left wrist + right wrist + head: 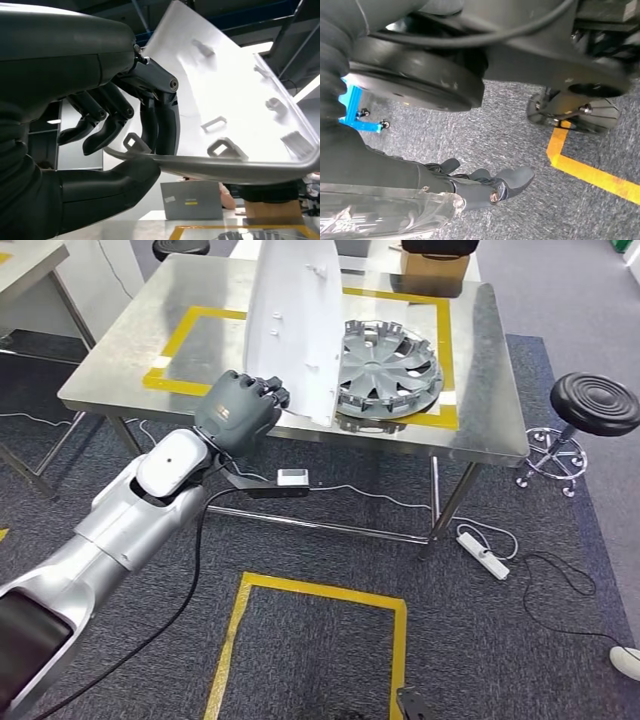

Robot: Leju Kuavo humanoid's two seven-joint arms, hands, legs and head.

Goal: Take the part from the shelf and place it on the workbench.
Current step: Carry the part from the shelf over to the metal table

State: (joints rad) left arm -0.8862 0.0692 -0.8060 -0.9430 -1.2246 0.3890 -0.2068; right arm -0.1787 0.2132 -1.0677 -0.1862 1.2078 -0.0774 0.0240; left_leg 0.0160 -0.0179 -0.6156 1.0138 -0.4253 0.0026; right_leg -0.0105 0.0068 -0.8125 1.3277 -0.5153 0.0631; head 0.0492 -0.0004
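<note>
A large white plastic part [294, 320], curved and studded with small clips, stands tilted above the near edge of the steel workbench [219, 355]. My left hand [241, 410] grips its lower edge just in front of the bench. In the left wrist view the thumb lies under the part's rim [234, 90] and the dark fingers [166, 120] press on its inner face. My right hand [478, 185] hangs over the grey carpet with its fingers stretched out and nothing in them.
A grey wheel cover [389, 370] lies on the bench inside the yellow tape frame, right beside the part. A cardboard box [434, 262] sits at the far edge. A black stool [596, 403] stands right of the bench, with a power strip [483, 552] and cables on the floor.
</note>
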